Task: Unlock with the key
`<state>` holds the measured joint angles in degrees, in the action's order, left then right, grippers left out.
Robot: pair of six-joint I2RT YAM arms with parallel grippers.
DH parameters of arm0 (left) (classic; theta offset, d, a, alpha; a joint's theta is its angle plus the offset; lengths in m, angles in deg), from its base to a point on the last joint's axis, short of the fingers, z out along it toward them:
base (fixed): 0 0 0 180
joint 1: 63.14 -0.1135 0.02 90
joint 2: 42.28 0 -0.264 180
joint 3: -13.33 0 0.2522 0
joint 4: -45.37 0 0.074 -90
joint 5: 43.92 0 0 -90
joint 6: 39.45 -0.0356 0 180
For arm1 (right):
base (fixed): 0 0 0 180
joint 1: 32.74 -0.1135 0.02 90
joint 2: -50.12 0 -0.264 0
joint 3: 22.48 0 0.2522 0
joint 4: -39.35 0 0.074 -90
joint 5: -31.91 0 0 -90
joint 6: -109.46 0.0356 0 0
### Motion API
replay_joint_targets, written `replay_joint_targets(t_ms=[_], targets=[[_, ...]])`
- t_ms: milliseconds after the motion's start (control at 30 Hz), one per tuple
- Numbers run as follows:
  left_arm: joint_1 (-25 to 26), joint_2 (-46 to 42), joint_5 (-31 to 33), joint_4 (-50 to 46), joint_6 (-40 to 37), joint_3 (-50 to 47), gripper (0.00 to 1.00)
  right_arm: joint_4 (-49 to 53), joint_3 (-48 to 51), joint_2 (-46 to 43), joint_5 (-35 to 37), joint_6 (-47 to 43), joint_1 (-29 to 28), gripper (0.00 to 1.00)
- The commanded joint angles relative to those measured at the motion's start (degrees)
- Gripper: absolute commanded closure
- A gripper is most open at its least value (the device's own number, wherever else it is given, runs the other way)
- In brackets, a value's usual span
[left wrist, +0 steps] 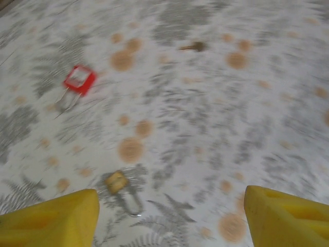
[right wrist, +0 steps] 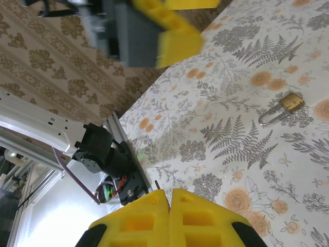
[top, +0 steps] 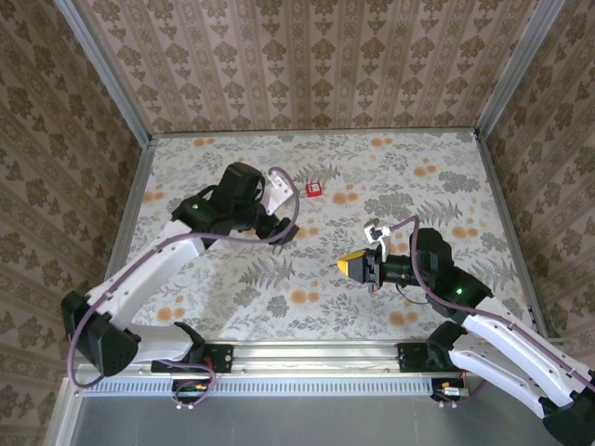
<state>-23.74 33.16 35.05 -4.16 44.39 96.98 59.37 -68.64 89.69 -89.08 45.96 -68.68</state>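
- Right, the table (top: pixel 446 167) first: floral cloth w/ grey ferns & orange blooms, patterned wallpaper walls (top: pixel 307 65) on 3 sides.
- Left arm (top: pixel 158 255) reaches from its near-left base toward the middle of the table, w/ a purple cable looped over the wrist.
- Right arm (top: pixel 483 321) bends in from the near-right corner, wrist pointing left toward the centre.
- Left gripper (left wrist: pixel 169 213) hangs above the cloth w/ its 2 yellow fingers (left wrist: pixel 56 218) spread wide and nothing between them.
- Right gripper (right wrist: pixel 169 198) is off the cloth, yellow fingers pressed flat together. In the top view (top: pixel 351 266) it's right of centre. Can't tell if anything thin is pinched in there.
- Padlock (left wrist: pixel 117 181): small, brass, lying flat on the cloth w/ its silver shackle toward the near edge, just ahead of the left gripper's fingers. The right wrist cam sees it too (right wrist: pixel 285 105), well apart from the right gripper.
- Red padlock (left wrist: pixel 79 80), pale centre, lies flat beyond the brass one w/ a thin metal shackle. It also shows from above (top: pixel 314 190).
- Small brown object (left wrist: pixel 193 47) lies farther out on the cloth, too blurred to name.
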Motion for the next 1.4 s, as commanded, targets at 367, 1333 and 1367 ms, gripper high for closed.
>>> replay_joint_targets(t_ms=[367, 1333, 1367], targets=[[-6.3, 19.31, 6.06, 17.98, 24.75, -12.16, 0.26, 2.3, 1.34, -0.46, 5.65, -1.21, -0.36, 1.0], [-0.78, 33.34, 15.4, -2.42, 19.44, 3.34, 0.35, 2.44, 1.45, -1.99, 5.59, -1.54, -0.36, 1.0], [-0.64, 34.22, 15.66, -4.19, 19.13, 4.56, 0.35, 2.52, 1.54, -2.19, 5.58, -1.53, -0.36, 1.0]])
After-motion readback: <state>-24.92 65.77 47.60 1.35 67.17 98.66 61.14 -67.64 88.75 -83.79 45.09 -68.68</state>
